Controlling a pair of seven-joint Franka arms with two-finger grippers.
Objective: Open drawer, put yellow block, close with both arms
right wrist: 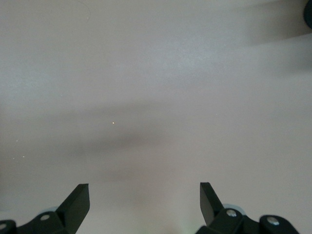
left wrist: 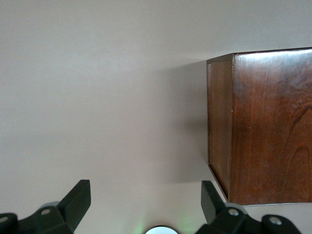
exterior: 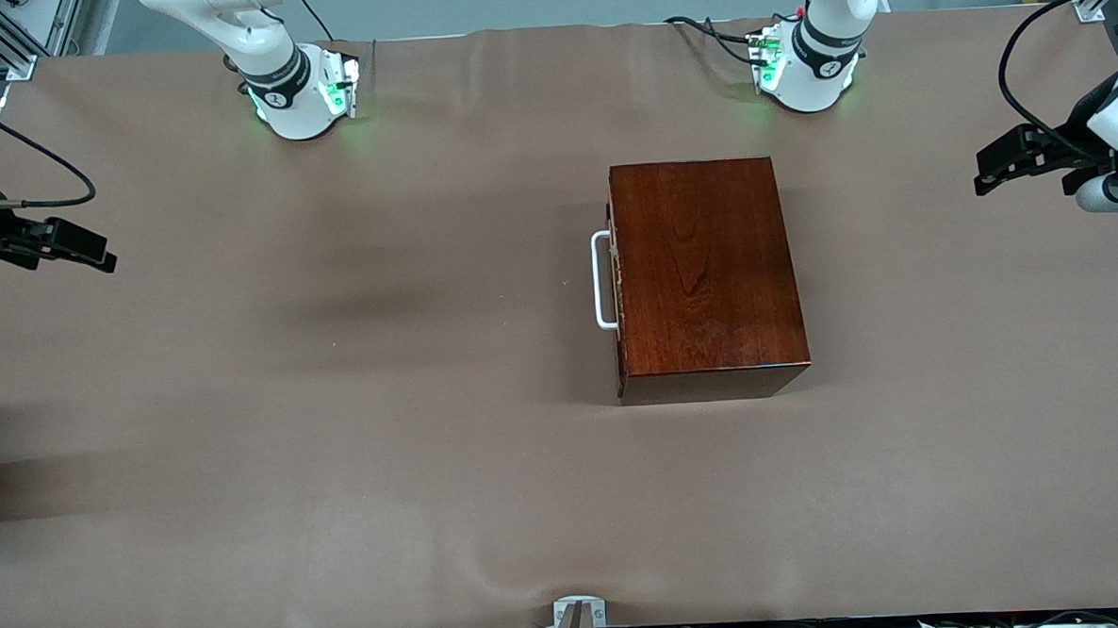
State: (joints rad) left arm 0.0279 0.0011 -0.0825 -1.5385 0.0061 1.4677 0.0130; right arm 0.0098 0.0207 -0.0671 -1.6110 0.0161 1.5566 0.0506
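The dark reddish-brown wooden box point(exterior: 703, 270) stands near the middle of the table, toward the left arm's end. Its drawer is pushed in, and only the white bar handle point(exterior: 603, 280) shows, on the side facing the right arm's end. The yellow block is out of view. My left gripper point(exterior: 987, 174) hangs open and empty over the table's edge at the left arm's end. In the left wrist view this gripper point(left wrist: 146, 187) looks at one end of the box point(left wrist: 263, 126). My right gripper point(exterior: 94, 251) hangs open and empty at the right arm's end, with mostly bare table under it in the right wrist view point(right wrist: 144, 189).
A brown cloth point(exterior: 337, 409) covers the table. The two arm bases point(exterior: 299, 94) point(exterior: 808, 67) stand along the edge farthest from the front camera. A small metal bracket point(exterior: 579, 615) sits at the edge nearest to that camera.
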